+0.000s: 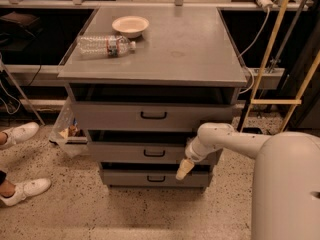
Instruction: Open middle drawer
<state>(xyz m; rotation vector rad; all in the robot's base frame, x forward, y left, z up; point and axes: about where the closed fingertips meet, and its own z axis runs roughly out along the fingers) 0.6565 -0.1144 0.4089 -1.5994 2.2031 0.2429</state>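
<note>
A grey metal cabinet (160,59) has three drawer fronts stacked one above another. The middle drawer (120,153) is the mid-sized front, with a small dark loop handle (154,153) at its centre. A dark gap shows above it. My gripper (183,170) hangs from the white arm (225,139) at the right. It points down and left, just below the middle drawer's right end and in front of the bottom drawer (130,178). It is right of the handle and apart from it. Its cream fingers are open and hold nothing.
The taller top drawer (110,116) is above. A bowl (130,25) and a lying water bottle (106,45) are on the cabinet top. A person's white shoes (22,190) and a plastic bag (67,129) are at the left. Yellow poles (265,49) stand at the right.
</note>
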